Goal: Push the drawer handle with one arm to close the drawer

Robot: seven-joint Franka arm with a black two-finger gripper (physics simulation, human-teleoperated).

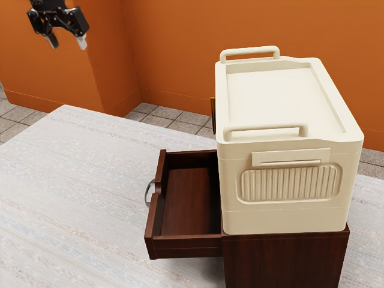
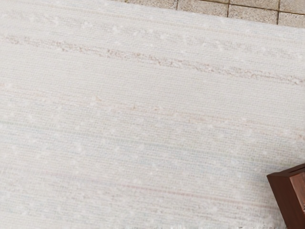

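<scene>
High in the exterior view's upper left hangs the black gripper (image 1: 67,41), its two fingers apart with nothing between them. The dark wooden drawer (image 1: 189,201) stands pulled out of its cabinet (image 1: 285,261) toward the exterior view's left. A curved metal handle (image 1: 148,193) sits on the drawer's front, well away from the gripper and lower than it. In the wrist view, a corner of dark wood (image 2: 290,195) shows at the edge; which part it is I cannot tell.
A cream box with two top handles (image 1: 288,186) rests on the cabinet. The pale, streaked table (image 1: 72,198) spreads out in front of the drawer. Orange walls (image 1: 174,54) and a tiled floor (image 1: 162,114) lie beyond the table's edge.
</scene>
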